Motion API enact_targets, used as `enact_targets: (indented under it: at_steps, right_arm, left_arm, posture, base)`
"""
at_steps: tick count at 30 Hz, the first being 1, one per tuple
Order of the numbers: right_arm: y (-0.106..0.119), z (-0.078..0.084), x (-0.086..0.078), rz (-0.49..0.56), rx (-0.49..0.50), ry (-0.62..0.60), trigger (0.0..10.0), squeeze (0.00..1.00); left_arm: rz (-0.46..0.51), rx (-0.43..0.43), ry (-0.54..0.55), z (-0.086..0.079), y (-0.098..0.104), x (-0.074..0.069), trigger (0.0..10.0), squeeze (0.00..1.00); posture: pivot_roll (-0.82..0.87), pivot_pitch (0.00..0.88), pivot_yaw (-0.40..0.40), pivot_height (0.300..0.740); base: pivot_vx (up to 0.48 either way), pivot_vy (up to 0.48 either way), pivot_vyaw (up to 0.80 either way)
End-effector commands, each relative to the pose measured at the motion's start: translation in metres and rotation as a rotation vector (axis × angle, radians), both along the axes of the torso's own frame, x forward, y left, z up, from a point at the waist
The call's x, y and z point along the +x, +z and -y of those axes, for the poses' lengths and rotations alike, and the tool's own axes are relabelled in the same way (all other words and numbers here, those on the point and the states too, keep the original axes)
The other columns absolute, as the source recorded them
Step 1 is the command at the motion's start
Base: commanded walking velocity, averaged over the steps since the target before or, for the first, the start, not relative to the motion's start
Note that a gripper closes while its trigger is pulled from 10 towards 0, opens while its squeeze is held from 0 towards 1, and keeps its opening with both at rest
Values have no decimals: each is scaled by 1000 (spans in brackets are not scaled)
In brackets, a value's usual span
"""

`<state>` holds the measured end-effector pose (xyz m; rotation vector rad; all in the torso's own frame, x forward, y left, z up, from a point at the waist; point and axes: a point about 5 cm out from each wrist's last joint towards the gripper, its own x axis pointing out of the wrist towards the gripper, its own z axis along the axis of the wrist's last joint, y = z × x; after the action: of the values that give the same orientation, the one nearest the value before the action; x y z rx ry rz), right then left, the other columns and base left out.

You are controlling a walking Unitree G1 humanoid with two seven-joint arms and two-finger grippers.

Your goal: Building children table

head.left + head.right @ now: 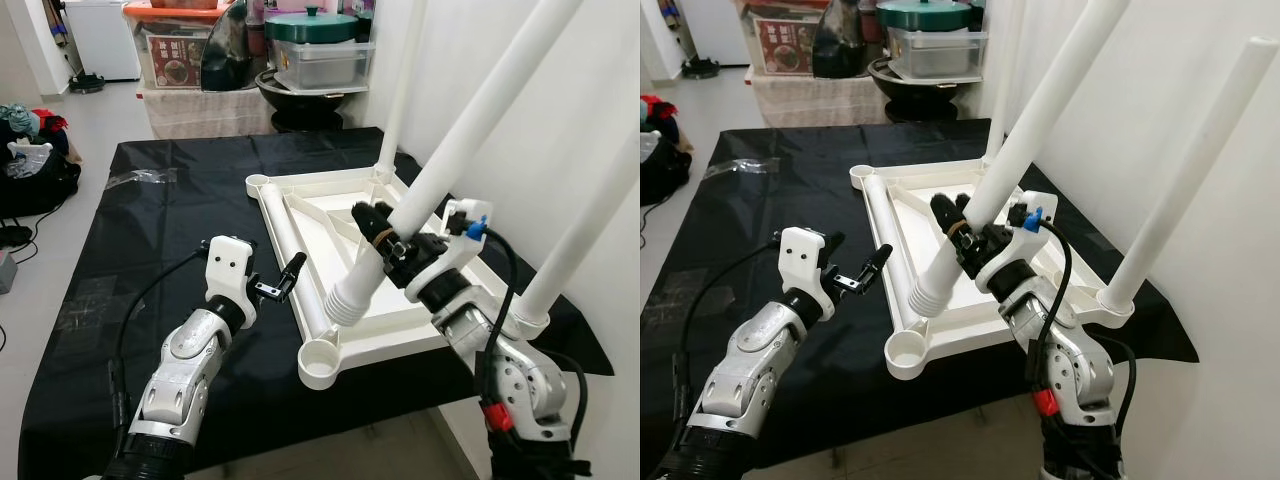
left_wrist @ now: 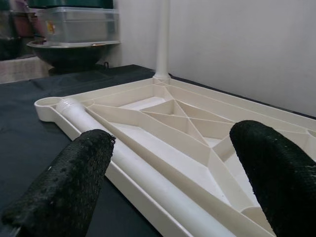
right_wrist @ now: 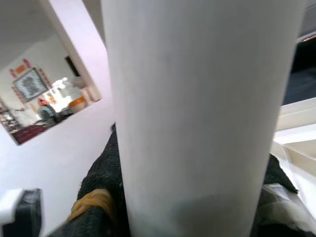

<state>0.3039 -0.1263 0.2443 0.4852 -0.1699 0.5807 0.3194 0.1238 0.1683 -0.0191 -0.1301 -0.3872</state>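
My right gripper (image 1: 378, 232) fingers clamp the white plastic table leg (image 1: 440, 170); I should steer its ribbed end into the round corner socket (image 1: 320, 362) below them, while my left gripper (image 1: 283, 283) waits open beside the upturned white tabletop (image 1: 330, 215).

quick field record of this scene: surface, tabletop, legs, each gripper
surface: black sheet on a table
tabletop: white, upside down, ribs facing up
fitted legs: two, in the far corner and the right corner
loose leg: lying along the tabletop's left edge
held leg: tilted, ribbed end just above the near corner socket
right gripper: shut on held leg
left gripper: open, beside the tabletop's left edge
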Motion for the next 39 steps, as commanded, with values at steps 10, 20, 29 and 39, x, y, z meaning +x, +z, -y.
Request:
enact_targets:
  at_steps: [10, 20, 29, 39]
  right_arm:
    - [52, 45, 12, 92, 100, -88, 10000, 0]
    - [-2, -3, -12, -83, 25, 116, 10000, 0]
    - [44, 44, 8, 31, 78, -52, 10000, 0]
    - [7, 10, -3, -94, 71, 63, 10000, 0]
  left_arm:
    - [2, 6, -3, 0, -1, 1, 10000, 0]
    - [0, 8, 3, -2, -1, 1, 10000, 0]
    - [-1, 4, -3, 0, -1, 0, 10000, 0]
    - [-3, 4, -3, 2, -2, 0, 10000, 0]
  posture:
    - [25, 0, -75, 740]
    - [27, 0, -72, 740]
    - [24, 0, -74, 740]
    - [25, 0, -77, 740]
  base:
    - [0, 0, 0]
    - [0, 0, 0]
    - [0, 0, 0]
    - [0, 0, 0]
